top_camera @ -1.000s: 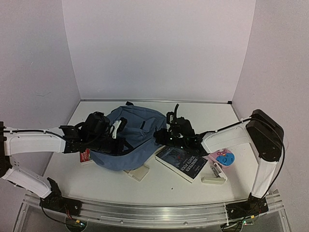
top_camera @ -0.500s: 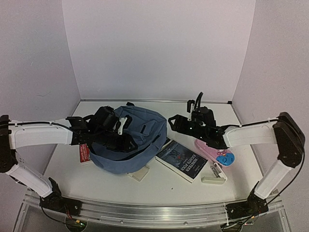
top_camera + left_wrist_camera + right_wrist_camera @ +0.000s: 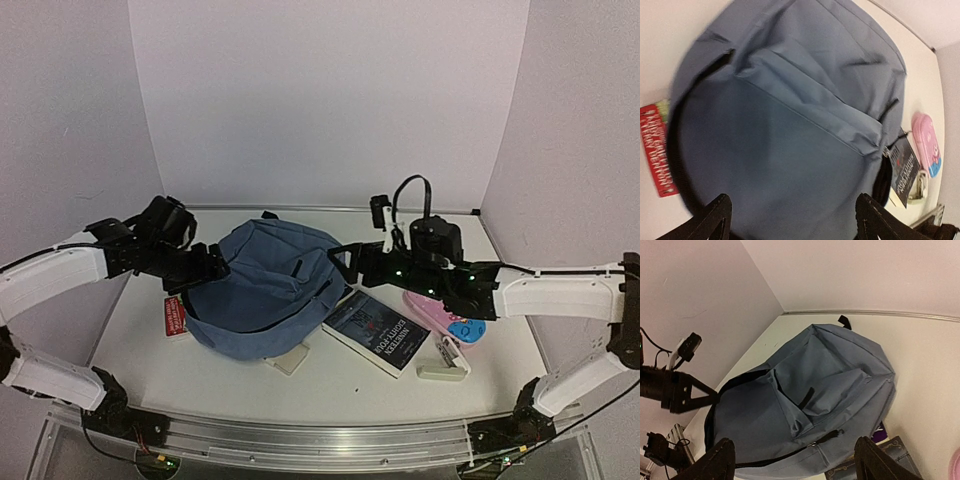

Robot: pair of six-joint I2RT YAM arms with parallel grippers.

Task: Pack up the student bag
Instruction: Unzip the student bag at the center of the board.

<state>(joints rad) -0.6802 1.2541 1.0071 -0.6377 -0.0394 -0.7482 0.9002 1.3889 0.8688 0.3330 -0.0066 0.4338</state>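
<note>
The student bag (image 3: 265,290) is a slate-blue backpack lying slumped in the middle of the table, front pocket up. It fills the left wrist view (image 3: 790,125), and the right wrist view shows it whole (image 3: 815,390). My left gripper (image 3: 205,268) hovers at the bag's left edge, open, with nothing between its jaws (image 3: 792,200). My right gripper (image 3: 345,262) hangs just off the bag's right side, also open and empty (image 3: 794,442). Neither gripper touches the bag.
A dark book (image 3: 375,335) lies to the right of the bag. A pink case (image 3: 440,310) and a small white item (image 3: 441,372) lie further right. A red book (image 3: 175,315) pokes out at the bag's left, and a cream object (image 3: 288,357) at its front edge.
Both grippers were shut at the bag a second ago. Both have opened and pulled away, the left one to the left and the right one up and to the right. The bag has settled flatter.
</note>
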